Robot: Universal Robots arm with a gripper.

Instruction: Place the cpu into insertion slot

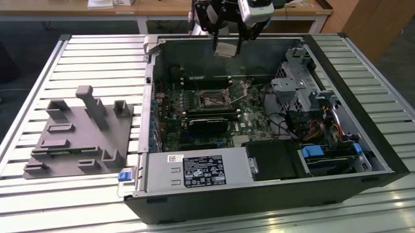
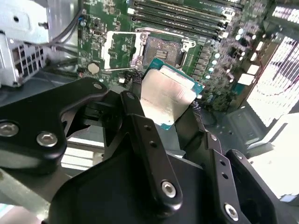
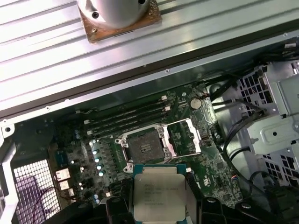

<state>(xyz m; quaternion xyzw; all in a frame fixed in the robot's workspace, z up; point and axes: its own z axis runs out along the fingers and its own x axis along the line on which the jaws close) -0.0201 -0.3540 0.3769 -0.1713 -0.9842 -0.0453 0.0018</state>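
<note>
The cpu (image 1: 226, 49) (image 2: 165, 95) (image 3: 159, 193) is a flat square chip with a dull silver top and a green rim. My gripper (image 1: 226, 48) (image 2: 161, 105) is shut on it, with a black finger (image 2: 140, 123) along each side. It hangs high over the inside of the open computer case (image 1: 272, 194). The insertion slot (image 1: 212, 98) (image 2: 161, 51) (image 3: 145, 148) lies below on the green motherboard. It has a dark centre, and its silver frame (image 3: 184, 137) is flipped open beside it. The chip is well above the slot, not touching it.
Long black memory slots (image 3: 126, 116) run beside the socket. A drive cage with cables (image 1: 304, 102) fills the case on the exterior view's right. A power supply (image 1: 194, 170) sits at the case's near side. A grey fixture block (image 1: 81, 133) stands on the slatted table at the exterior view's left.
</note>
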